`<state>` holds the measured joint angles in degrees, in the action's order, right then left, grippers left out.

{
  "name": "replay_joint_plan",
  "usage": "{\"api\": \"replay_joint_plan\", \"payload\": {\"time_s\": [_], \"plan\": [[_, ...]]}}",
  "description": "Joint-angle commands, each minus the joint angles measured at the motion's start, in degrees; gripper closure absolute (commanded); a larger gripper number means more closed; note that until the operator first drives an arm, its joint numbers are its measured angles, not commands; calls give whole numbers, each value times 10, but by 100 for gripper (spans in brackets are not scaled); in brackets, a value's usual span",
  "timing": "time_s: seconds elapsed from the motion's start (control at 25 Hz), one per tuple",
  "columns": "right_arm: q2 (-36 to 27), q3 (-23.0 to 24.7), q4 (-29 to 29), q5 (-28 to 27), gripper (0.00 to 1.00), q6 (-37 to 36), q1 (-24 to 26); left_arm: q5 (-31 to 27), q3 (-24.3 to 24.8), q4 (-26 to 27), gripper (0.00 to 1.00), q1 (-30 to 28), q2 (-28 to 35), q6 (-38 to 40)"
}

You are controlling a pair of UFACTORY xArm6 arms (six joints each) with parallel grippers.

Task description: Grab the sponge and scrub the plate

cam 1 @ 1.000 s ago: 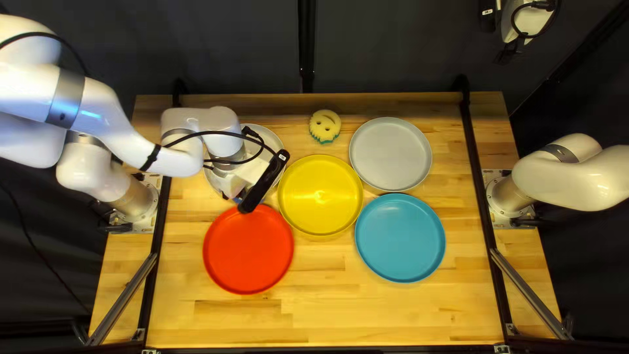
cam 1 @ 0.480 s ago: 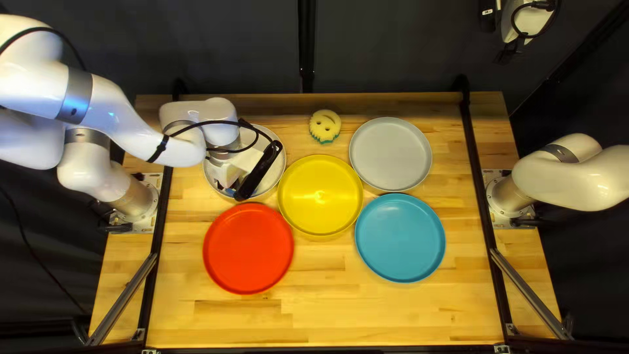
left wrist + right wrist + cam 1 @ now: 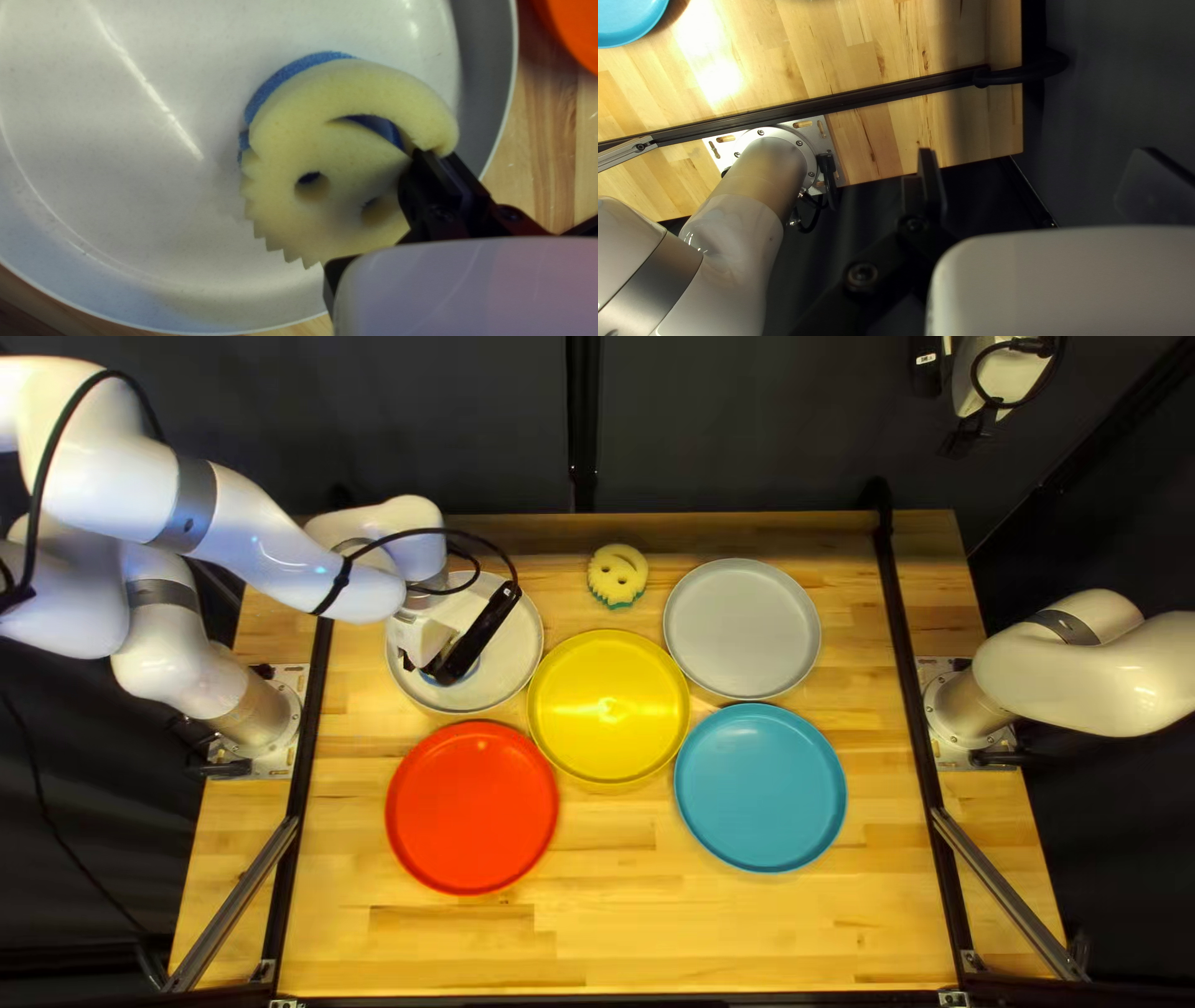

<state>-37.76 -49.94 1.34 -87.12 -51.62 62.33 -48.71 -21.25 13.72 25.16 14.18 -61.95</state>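
Wooden table [image 3: 598,933] below, left pincer [image 3: 438,667] grips sponge [image 3: 280,146] (blue-backed) over white plate [image 3: 510,662]

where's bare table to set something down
Free: wood from red plate and blue plate to the table's near edge; also between grey plate and right rail. Crowded: around yellow plate, and white plate under left arm.

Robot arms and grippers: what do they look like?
The left arm and right arm are glossy white and rounded, with grey bands; black cable and ties show on the left one. The left gripper and right gripper have black fingers on black links.
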Motion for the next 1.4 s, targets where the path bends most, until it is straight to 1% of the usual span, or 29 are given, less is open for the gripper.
{"api": "replay_joint_plan", "payload": {"time_s": [0.04, 0.28, 0.6, 0.68, 0.8, 0.88, 1.04, 1.16, 1.4], "plan": [[0, 0, 0, 0, 0, 0, 0, -17, -6, -6, 100, 10, 10, 0], [0, 0, 0, 0, 0, 0, 0, -16, -5, -6, 100, 11, 9, -1], [0, 0, 0, 0, 0, 0, 0, -5, 3, 21, 100, -66, 19, 42], [0, 0, 0, 0, 0, 0, 0, -1, 0, 27, 100, -93, 22, 60], [0, 0, 0, 0, 0, 0, 0, 5, -3, 29, 100, -105, 21, 66], [0, 0, 0, 0, 0, 0, 0, 11, -3, 29, 100, -98, 13, 57], [0, 0, 0, 0, 0, 0, 0, 15, -7, 27, 100, -57, -5, 20], [0, 0, 0, 0, 0, 0, 0, 12, -22, 24, 100, -22, -27, -9], [0, 0, 0, 0, 0, 0, 0, 2, -62, 19, 100, 8, -61, -28]]}}
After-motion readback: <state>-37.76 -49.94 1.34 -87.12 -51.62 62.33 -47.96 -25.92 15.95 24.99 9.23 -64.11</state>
